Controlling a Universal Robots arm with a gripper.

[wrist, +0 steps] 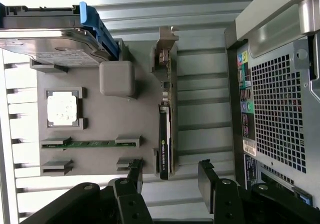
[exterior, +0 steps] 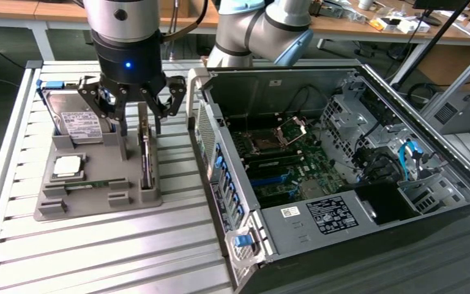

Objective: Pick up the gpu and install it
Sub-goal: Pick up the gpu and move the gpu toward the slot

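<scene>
above the grey holder (exterior: 88,207), pincer (exterior: 139,122) released over the upright gpu (exterior: 147,164) top edge, gaps either side

Gripper (wrist: 170,170) spread wide, one black finger on each side of the gpu's (wrist: 165,134) near end, neither touching it. Card stands on edge in grey holder tray (wrist: 142,119), metal bracket at the end away from the gripper. Same tray holds hard drive (wrist: 45,43) with blue rail, processor chip (wrist: 62,107), green memory stick (wrist: 90,144). Perforated computer case (wrist: 280,114) just beside.
</scene>
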